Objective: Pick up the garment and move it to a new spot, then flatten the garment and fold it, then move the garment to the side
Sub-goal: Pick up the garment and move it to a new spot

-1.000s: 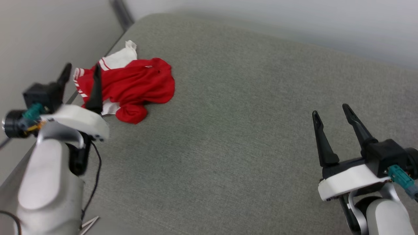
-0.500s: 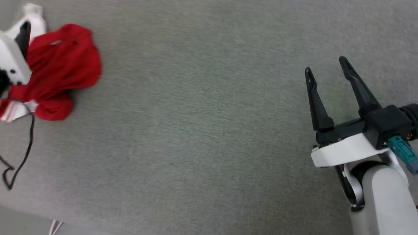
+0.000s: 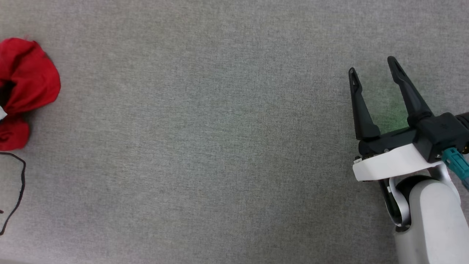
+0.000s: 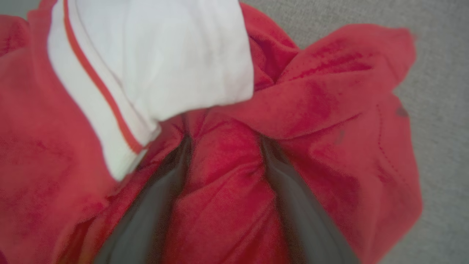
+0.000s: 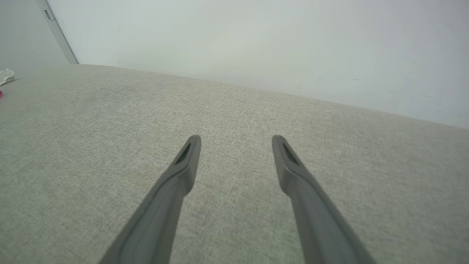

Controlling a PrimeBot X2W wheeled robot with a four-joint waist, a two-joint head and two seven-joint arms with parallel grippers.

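red jersey t-shirt (image 4: 329,110) is bunching between the left jaws (image 4: 223,137), clamp unclear; be closing firmly before lifting; right jaws (image 3: 372,65) gaping empty.

Red shirt (image 4: 329,146) with a white sleeve (image 4: 165,55) edged by a thin red stripe (image 4: 99,84). Around the shirt, plain grey woven surface (image 3: 220,146). Well apart from the shirt, right claw (image 3: 372,64) with black fingers (image 3: 361,106), white shell (image 3: 392,165), teal plug (image 3: 454,161). Black cable (image 3: 20,183) near the shirt.
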